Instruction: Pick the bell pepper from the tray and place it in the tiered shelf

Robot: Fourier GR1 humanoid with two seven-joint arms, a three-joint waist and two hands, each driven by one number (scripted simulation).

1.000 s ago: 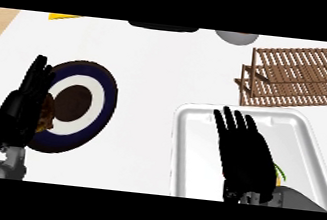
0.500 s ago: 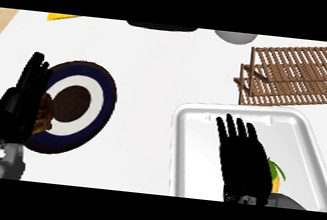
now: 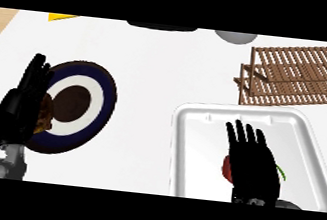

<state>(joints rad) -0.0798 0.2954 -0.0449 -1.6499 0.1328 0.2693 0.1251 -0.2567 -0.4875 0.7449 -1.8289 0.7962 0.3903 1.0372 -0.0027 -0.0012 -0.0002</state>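
Head view: right hand [image 3: 250,161] spread over pepper [image 3: 226,170] in tray [image 3: 184,149], fingers straight, gripping nothing. Shelf [image 3: 304,71] stood well apart. Left hand [image 3: 22,102] open at plate's [image 3: 97,100] left edge.

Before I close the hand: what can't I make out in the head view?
All in the head view:
Bell pepper: mostly under the right hand; only a red edge and a green bit show, contact unclear.
Brown food on the plate: half behind the left hand, unidentifiable.
Tiered shelf: cut off by the right edge.
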